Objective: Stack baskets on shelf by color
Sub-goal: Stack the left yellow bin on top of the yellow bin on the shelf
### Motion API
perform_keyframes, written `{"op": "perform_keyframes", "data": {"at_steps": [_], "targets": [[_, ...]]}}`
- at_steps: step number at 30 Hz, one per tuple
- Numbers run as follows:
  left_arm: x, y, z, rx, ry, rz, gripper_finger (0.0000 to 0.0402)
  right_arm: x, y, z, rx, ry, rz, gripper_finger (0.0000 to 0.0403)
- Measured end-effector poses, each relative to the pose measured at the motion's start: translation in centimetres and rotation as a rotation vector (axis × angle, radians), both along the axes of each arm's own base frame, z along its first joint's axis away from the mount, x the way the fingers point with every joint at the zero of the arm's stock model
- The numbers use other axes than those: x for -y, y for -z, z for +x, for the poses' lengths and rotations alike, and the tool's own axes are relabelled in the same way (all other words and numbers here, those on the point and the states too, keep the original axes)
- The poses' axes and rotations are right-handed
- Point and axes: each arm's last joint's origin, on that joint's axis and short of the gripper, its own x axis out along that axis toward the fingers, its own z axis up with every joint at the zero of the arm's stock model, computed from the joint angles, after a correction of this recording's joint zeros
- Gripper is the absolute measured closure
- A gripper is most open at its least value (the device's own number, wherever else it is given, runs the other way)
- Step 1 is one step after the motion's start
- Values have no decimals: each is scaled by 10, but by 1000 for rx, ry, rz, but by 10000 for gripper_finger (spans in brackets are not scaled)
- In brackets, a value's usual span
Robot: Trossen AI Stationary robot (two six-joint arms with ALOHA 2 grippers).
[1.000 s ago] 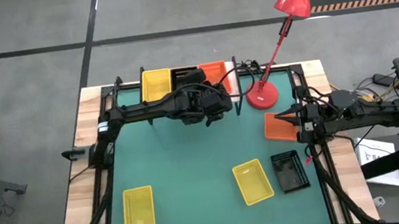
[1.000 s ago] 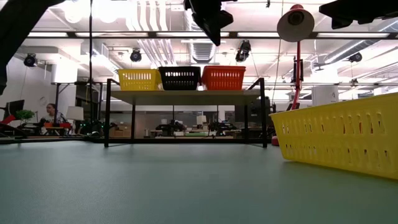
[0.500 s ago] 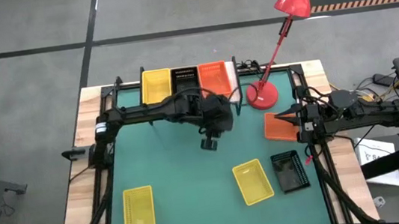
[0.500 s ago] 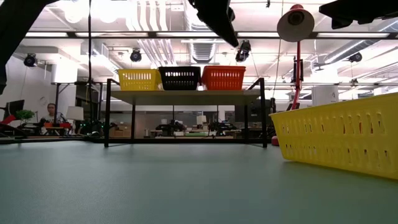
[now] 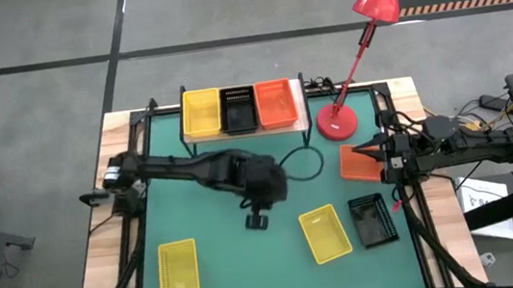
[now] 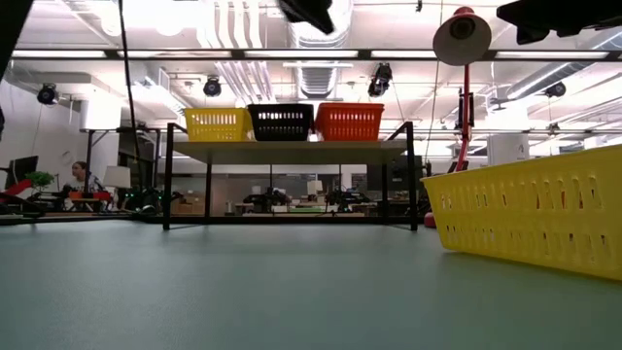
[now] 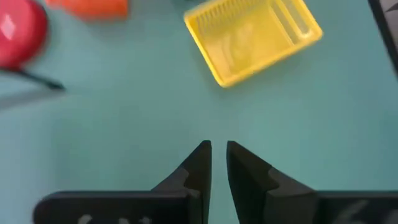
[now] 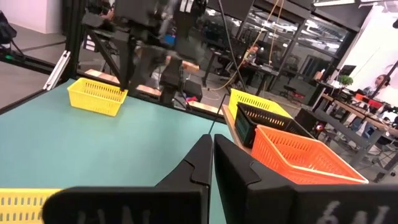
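From above, the three stacks cover nearly all of the light-wood shelf [image 5: 299, 100], and how many baskets each one holds can't be made out. The orange-red mesh basket [image 5: 352, 166] at the table's right lies partly under the right gripper [image 5: 380, 160]. At table height, the near yellow mesh basket [image 6: 530, 219] runs off the right edge and hides the base of the red desk lamp [image 6: 464, 39]. The left arm [image 6: 306, 12] and right arm [image 6: 559, 12] are only dark scraps cut off overhead. The left wrist view is smeared. The seated person [image 6: 78, 180] far off on the left is too small to read.
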Motion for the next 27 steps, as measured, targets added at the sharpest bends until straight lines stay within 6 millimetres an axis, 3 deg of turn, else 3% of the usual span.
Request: {"op": "perform_keyframes", "data": {"at_steps": [12, 18, 23, 27], "targets": [[60, 16, -81, -300, -256, -225, 378, 0, -1, 7, 24, -4, -10, 394], [113, 48, -131, -510, -200, -293, 378, 0, -2, 10, 33, -7, 1, 394], [157, 74, -164, -561, -155, -326, 376, 0, -1, 13, 19, -10, 10, 394], [175, 90, -182, -588, -154, -335, 359, 0, 0, 15, 6, -10, 18, 394]]}}
